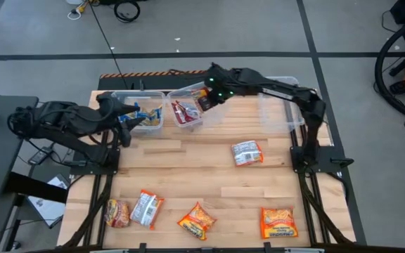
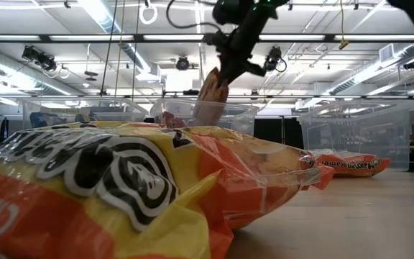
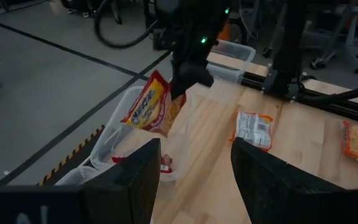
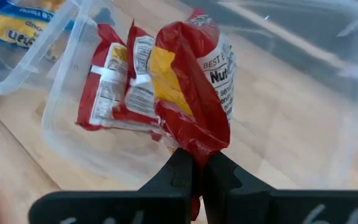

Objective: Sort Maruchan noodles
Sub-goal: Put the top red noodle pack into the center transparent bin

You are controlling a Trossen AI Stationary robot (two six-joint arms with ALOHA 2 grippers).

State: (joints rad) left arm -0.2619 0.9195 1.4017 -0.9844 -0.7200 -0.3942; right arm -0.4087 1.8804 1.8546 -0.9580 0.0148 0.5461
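Note:
My right gripper is over the middle clear tub and is shut on a dark red noodle packet. That tub holds two more red packets. The left tub holds blue-yellow packets. Just left of it, my left gripper stands open, with nothing between its fingers. Loose packets lie flat on the table: a silver-red one and several orange, yellow and silver ones along the near edge. My right gripper pinches the red packet's crimped end between its two fingers. The fingers slant down from the table's right side. The packet hangs below the fingers, lifted clear, over the packets in the middle tub.
A third clear tub stands at the far right of the table. An orange packet lies near the front right corner. In the low view, a large orange-yellow packet fills the foreground. Bare wood lies in the table's middle.

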